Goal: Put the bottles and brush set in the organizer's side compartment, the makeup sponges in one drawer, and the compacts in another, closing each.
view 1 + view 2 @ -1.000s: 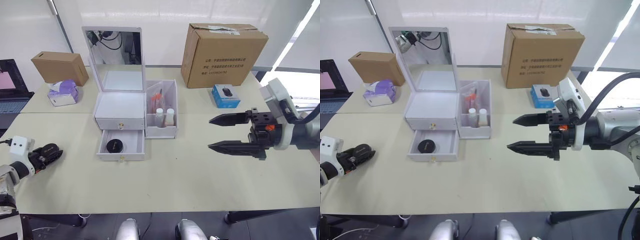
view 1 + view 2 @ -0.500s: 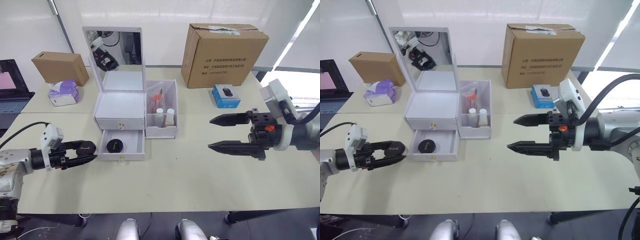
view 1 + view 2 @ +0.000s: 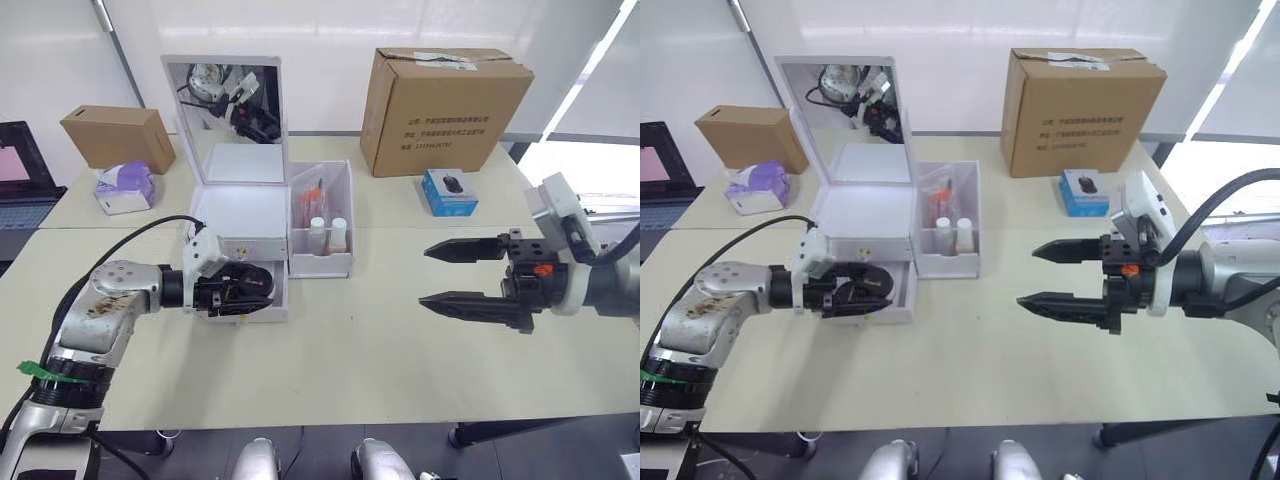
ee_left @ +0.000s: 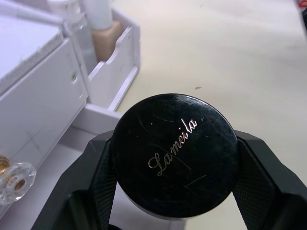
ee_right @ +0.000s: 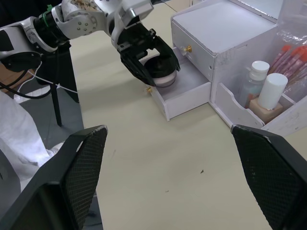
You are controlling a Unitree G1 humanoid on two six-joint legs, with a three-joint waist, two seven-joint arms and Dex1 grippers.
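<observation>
in the left eye view the left gripper (image 3: 243,291) sits over the open lower drawer (image 3: 262,305) of the organizer (image 3: 240,222), its black fingers clamped on a compact (image 3: 240,287); whether a second compact lies under it cannot be told. the side compartment (image 3: 324,225) holds two white-capped bottles (image 3: 328,232) at the front and the brush set (image 3: 314,190) leaning behind them. the upper drawer (image 3: 241,246) is pushed in. the right gripper (image 3: 449,274) hangs above the bare table (image 3: 380,340), well apart from the organizer, its two fingers spread wide with nothing between them. in the right eye view the same holds: the left gripper's fingers are closed round the compact above the drawer's front edge, the right gripper gapes empty. in the left wrist view the compact's black lid with white script fills the space between both fingers (image 4: 98,172), which press its sides; the drawer floor lies beneath, and the upper drawer's clear knob (image 4: 14,179) shows beside it. in the right wrist view the wide-set fingers (image 5: 76,167) frame the organizer, with the left gripper holding the pale-based compact over the open drawer.
</observation>
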